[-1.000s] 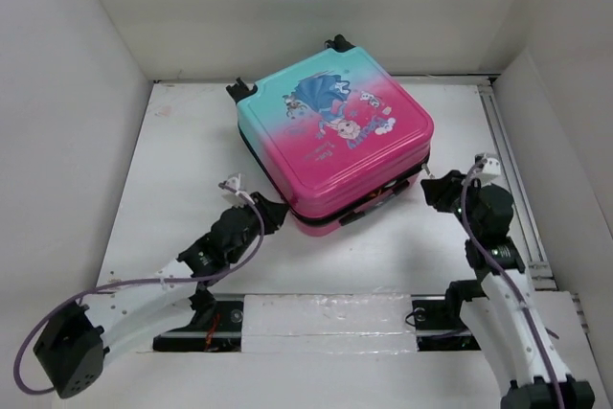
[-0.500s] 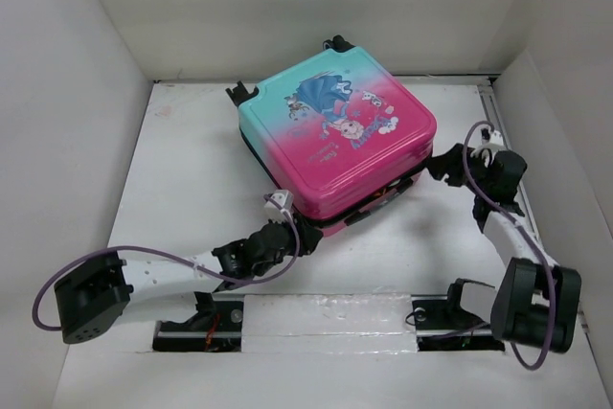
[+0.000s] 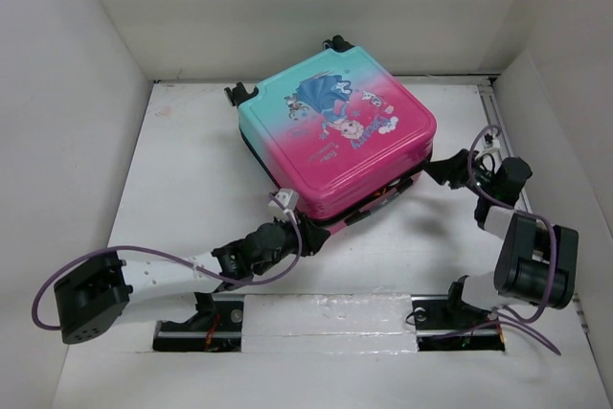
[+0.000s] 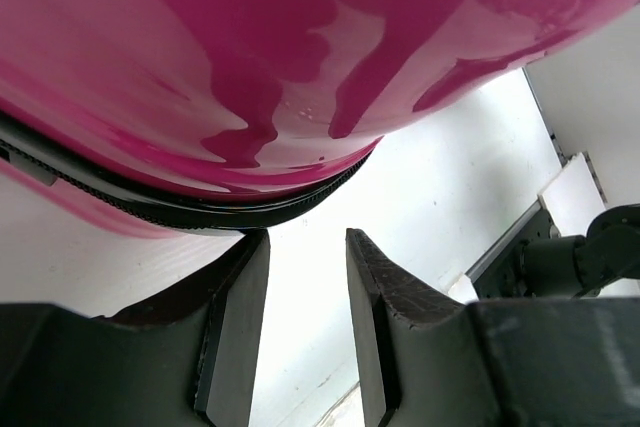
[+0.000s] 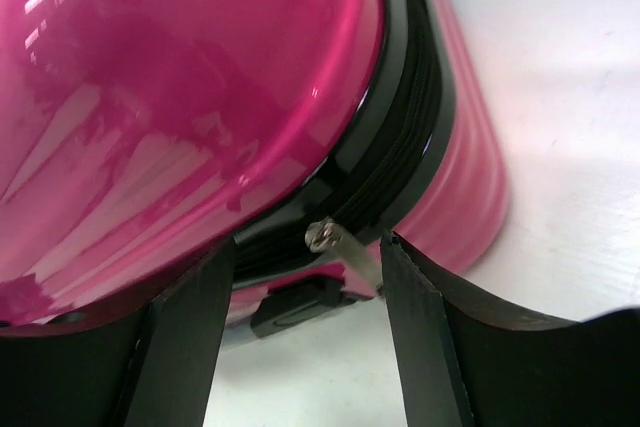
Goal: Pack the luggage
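Flanking the child's suitcase (image 3: pixel 335 136) at its pink near edge with both end effectors.
It lies flat, princess print up, toward the back of the white surface (image 3: pixel 182 170). The left end effector (image 4: pixel 305 247) has its fingers parted with nothing between them, just below the black zipper seam (image 4: pixel 200 212). The right end effector (image 5: pixel 305 247) is likewise spread, with a metal zipper pull (image 5: pixel 345 245) in its gap, not clamped.

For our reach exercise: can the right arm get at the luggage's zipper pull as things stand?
Probably yes: the right gripper is open at the luggage, the zipper pull between its fingers, nothing blocking.
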Action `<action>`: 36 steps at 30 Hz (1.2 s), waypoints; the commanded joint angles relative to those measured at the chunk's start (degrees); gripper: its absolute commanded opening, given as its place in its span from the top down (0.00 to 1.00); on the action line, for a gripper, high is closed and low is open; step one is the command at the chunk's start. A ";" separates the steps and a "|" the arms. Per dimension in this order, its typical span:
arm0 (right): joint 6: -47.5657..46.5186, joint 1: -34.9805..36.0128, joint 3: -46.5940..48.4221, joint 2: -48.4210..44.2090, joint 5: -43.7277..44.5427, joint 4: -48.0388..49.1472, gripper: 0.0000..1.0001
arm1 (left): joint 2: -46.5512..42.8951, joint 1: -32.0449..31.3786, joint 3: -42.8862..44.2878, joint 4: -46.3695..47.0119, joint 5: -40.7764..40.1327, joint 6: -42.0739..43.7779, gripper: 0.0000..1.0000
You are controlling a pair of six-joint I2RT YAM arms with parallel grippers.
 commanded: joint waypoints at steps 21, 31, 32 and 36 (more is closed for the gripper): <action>30.89 1.29 -8.67 25.41 -5.52 62.24 0.55 | 3.78 -0.17 4.38 6.03 -0.18 2.34 0.69; 23.90 1.81 -5.86 15.59 -1.59 44.51 0.42 | 4.83 -0.17 5.44 5.51 -0.71 2.34 0.69; 20.56 1.81 -5.34 13.57 -0.43 38.76 0.41 | 4.83 -0.17 5.44 5.50 -1.23 2.34 0.69; 0.53 2.78 -5.34 0.31 11.41 8.96 0.34 | 3.17 -0.17 4.22 4.80 -2.37 2.34 0.69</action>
